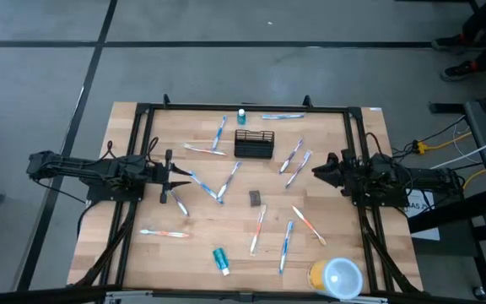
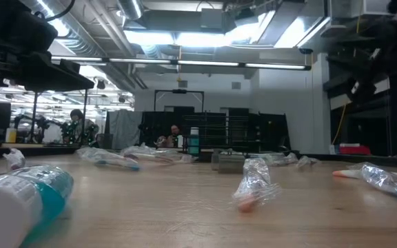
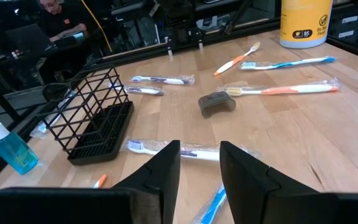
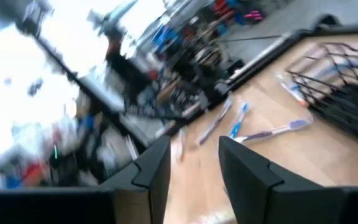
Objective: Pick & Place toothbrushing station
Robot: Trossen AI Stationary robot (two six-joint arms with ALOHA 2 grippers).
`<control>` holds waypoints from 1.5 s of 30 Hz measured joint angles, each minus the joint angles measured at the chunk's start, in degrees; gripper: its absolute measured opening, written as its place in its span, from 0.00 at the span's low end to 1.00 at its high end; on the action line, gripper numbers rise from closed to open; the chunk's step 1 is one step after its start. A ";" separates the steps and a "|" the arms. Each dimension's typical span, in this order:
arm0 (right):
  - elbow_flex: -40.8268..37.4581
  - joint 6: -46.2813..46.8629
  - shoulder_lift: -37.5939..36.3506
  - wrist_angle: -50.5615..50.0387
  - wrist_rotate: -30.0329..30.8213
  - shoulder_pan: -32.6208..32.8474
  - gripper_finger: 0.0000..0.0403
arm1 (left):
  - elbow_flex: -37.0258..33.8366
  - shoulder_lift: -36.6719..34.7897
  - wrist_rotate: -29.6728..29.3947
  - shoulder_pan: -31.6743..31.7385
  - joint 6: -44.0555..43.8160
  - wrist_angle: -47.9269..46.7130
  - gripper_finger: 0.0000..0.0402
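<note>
The black mesh holder (image 1: 254, 143) stands on its base at the table's far middle; the left wrist view shows it (image 3: 92, 118) with nothing in it. Slim toothbrushes in clear wrappers lie scattered flat on the wood, among them a white and blue one (image 1: 218, 135), an orange and white one (image 1: 308, 224) and a blue one (image 1: 286, 245). My left gripper (image 1: 181, 179) hovers open at the table's left side, above a wrapped toothbrush (image 3: 143, 147). My right gripper (image 1: 315, 171) hovers open at the right side, its fingers (image 4: 148, 168) with nothing between them.
A small blue bottle (image 1: 241, 116) stands behind the holder. A teal tube (image 1: 220, 259) lies near the front edge, and a yellow cup with a pale lid (image 1: 336, 276) stands at the front right. A small dark block (image 1: 255, 198) lies mid-table. A black frame (image 1: 243, 107) borders the table.
</note>
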 joint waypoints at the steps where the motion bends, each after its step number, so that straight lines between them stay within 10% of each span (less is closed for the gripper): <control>1: 0.00 4.37 0.13 0.02 1.30 -0.04 0.34 | 0.00 0.02 -0.02 0.02 0.00 0.00 0.27; 16: -0.04 10.24 0.91 23.27 16.10 4.98 0.34 | 0.02 0.02 -4.24 0.05 3.33 2.90 0.27; 20: 0.00 5.75 6.18 30.17 20.63 8.52 0.34 | 0.02 0.21 -1.31 -0.43 -16.52 13.81 0.27; 25: 0.01 -2.54 17.68 48.23 21.97 13.01 0.34 | 0.02 0.85 -11.82 -0.35 -49.82 28.96 0.27; 31: 6.30 -14.61 32.69 61.22 18.97 16.64 0.34 | 0.02 0.92 -12.29 -0.37 -54.98 43.48 0.27; 39: 24.51 -24.96 44.37 59.90 9.07 16.79 0.34 | 2.25 0.94 -7.93 -0.37 -48.59 58.19 0.27; 45: 38.88 -23.48 44.14 33.19 -0.15 16.18 0.34 | 8.65 1.77 -5.86 -0.37 -42.90 57.39 0.27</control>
